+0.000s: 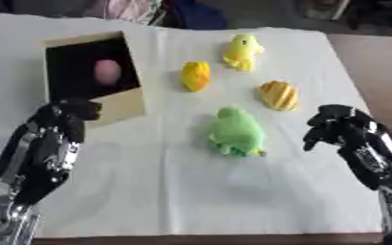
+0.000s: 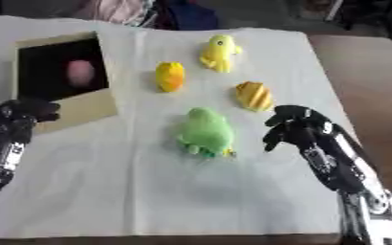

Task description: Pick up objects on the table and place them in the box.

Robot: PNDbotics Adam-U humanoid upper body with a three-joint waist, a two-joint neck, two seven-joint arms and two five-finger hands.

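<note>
At frame right, right hand (image 1: 337, 127) curled, empty, beside green toy (image 1: 236, 132); a careless reach could nudge it away.

Count, table surface: four soft toys lie loose on the white cloth (image 1: 191, 191).
- One green toy (image 1: 237, 132), nearest the robot.
- One pale yellow toy (image 1: 243, 50), farthest back.
- One yellow-orange toy (image 1: 196, 75), left of the group.
- One striped yellow toy (image 1: 279, 94), right of the group.

One box (image 1: 122, 104), open, dark inside. It holds one pink rounded object (image 1: 107, 72).

Robot hands in view: two, the left hand (image 1: 70, 115) and the right hand (image 1: 333, 125).
</note>
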